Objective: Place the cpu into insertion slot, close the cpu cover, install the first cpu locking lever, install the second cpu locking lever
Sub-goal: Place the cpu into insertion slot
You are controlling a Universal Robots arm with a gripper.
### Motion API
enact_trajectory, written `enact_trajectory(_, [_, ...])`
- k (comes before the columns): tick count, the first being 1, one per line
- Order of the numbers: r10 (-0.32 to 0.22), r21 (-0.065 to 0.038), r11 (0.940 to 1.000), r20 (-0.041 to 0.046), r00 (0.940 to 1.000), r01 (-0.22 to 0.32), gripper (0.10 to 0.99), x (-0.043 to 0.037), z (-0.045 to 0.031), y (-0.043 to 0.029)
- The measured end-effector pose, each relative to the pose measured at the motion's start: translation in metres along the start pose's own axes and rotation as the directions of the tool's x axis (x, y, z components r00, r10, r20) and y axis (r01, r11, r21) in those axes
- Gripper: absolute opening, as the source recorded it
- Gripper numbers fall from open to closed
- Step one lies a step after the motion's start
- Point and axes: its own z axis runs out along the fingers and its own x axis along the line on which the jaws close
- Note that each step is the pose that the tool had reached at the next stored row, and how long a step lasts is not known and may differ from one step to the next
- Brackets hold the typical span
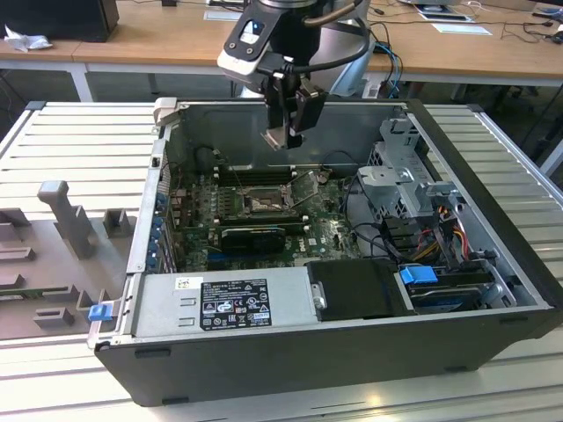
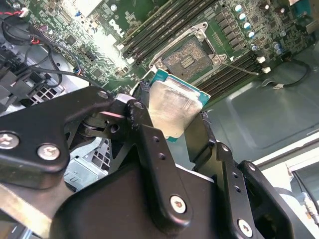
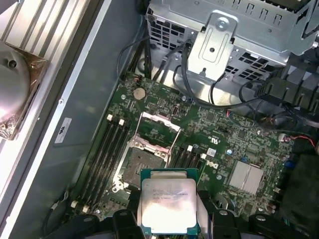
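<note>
1. I am gripping the cpu (image 3: pixel 169 206) by two opposite edges, my gripper (image 2: pixel 172 114) open to about its width.
2. I am holding it in the air above the motherboard (image 3: pixel 219 144), apart from the insertion slot (image 3: pixel 137 167), which is lying bare between the memory slots (image 3: pixel 107 149) near the board's middle.
3. The cpu cover (image 3: pixel 159 127) is standing open at the slot's edge, so I judge that I am working on the first step, placing the chip.
4. Seating it is calling for squared corners and a level, gentle descent, clear of the cover.

In the second wrist view we lose part of the cpu (image 2: pixel 172 99) behind the gripper's (image 2: pixel 170 113) fingers (image 2: pixel 149 142); the exterior view's top edge cuts off the arm (image 1: pixel 286 31).
</note>
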Motion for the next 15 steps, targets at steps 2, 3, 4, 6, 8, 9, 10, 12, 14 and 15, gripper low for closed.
enact_trajectory(2, [0.010, 0.001, 1.0000, 0.0004, 1.0000, -0.010, 0.525, 0.0000, 0.0003, 0.0000])
enact_trajectory(3, [0.014, 0.001, 0.9999, 0.0007, 0.9999, -0.014, 0.525, 0.0000, 0.0004, 0.0000])
enact_trajectory(4, [0.021, 0.000, 0.9998, 0.0012, 0.9998, -0.021, 0.525, -0.0001, 0.0005, 0.0000])
enact_trajectory(6, [0.032, 0.000, 0.9995, 0.0021, 0.9995, -0.032, 0.525, -0.0001, 0.0006, 0.0000])
enact_trajectory(8, [0.057, -0.001, 0.9984, 0.0040, 0.9984, -0.057, 0.525, 0.0000, 0.0006, 0.0000])
enact_trajectory(9, [0.067, -0.001, 0.9978, 0.0047, 0.9978, -0.067, 0.525, 0.0000, 0.0008, 0.0000])
enact_trajectory(10, [0.073, -0.001, 0.9973, 0.0051, 0.9973, -0.073, 0.525, 0.0000, 0.0010, 0.0000])
enact_trajectory(12, [0.080, -0.001, 0.9968, 0.0059, 0.9967, -0.080, 0.525, -0.0001, 0.0020, -0.0001])
enact_trajectory(14, [0.082, 0.000, 0.9966, 0.0058, 0.9966, -0.082, 0.525, -0.0001, 0.0031, -0.0002])
enact_trajectory(15, [0.083, 0.002, 0.9966, 0.0053, 0.9966, -0.083, 0.525, -0.0001, 0.0042, -0.0004])
